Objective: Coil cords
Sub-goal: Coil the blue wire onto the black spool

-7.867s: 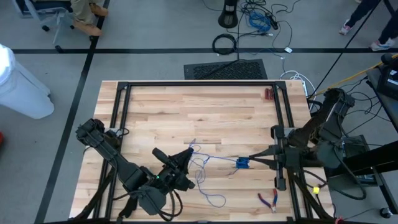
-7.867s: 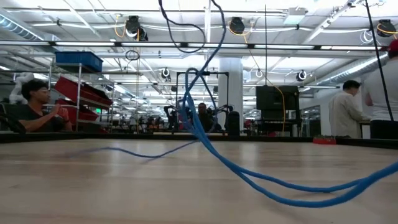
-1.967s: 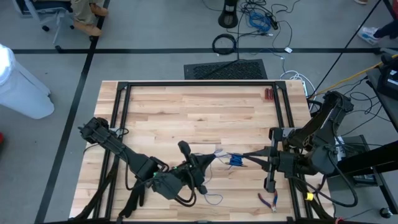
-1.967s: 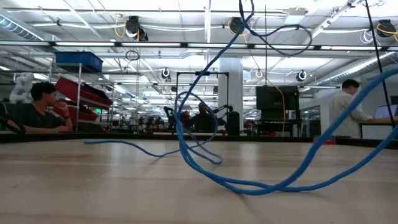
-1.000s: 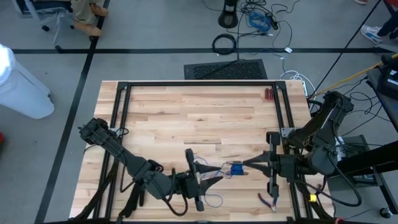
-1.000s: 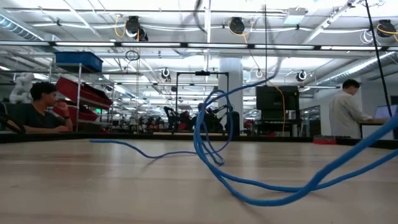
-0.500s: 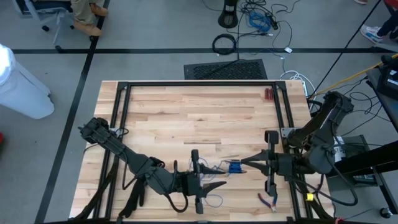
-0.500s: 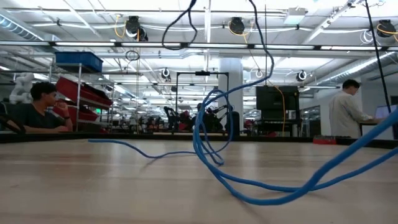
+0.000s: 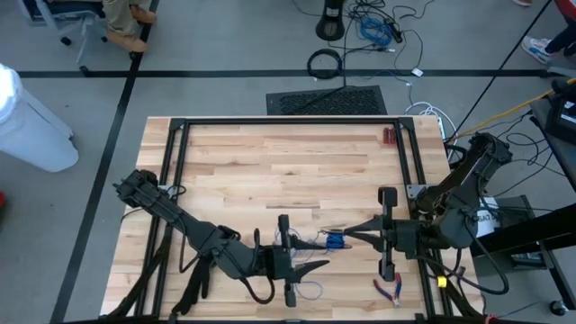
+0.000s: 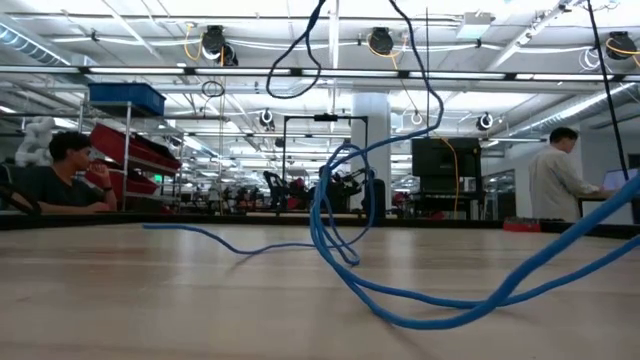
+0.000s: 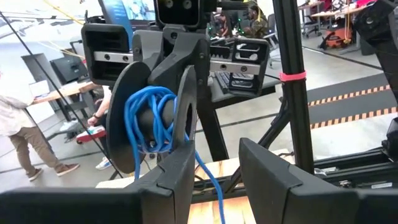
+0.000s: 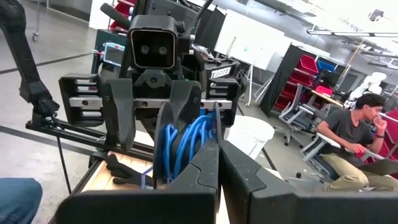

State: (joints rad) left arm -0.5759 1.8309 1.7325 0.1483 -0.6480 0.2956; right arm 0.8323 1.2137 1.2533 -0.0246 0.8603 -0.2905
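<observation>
- Facing each other above the table's [image 9: 270, 162] near middle, both grippers are seen.
- The right gripper [image 9: 346, 237] is clamped tight on a spool [image 11: 152, 127] wound with blue cord [image 9: 334, 240].
- The left gripper [image 9: 315, 265] is part open beside the cord; a grip cannot be told.
- Loose cord loops lie on the table.

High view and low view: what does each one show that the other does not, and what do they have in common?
Only the high view shows the two dark arms, with the left gripper facing the right gripper, and the red-handled pliers lying on the wooden table. Only the low view shows the room behind, with a seated person and a standing person. Both show the thin blue cord: from above it is a small bundle between the grippers, and from table height it is loose loops.
</observation>
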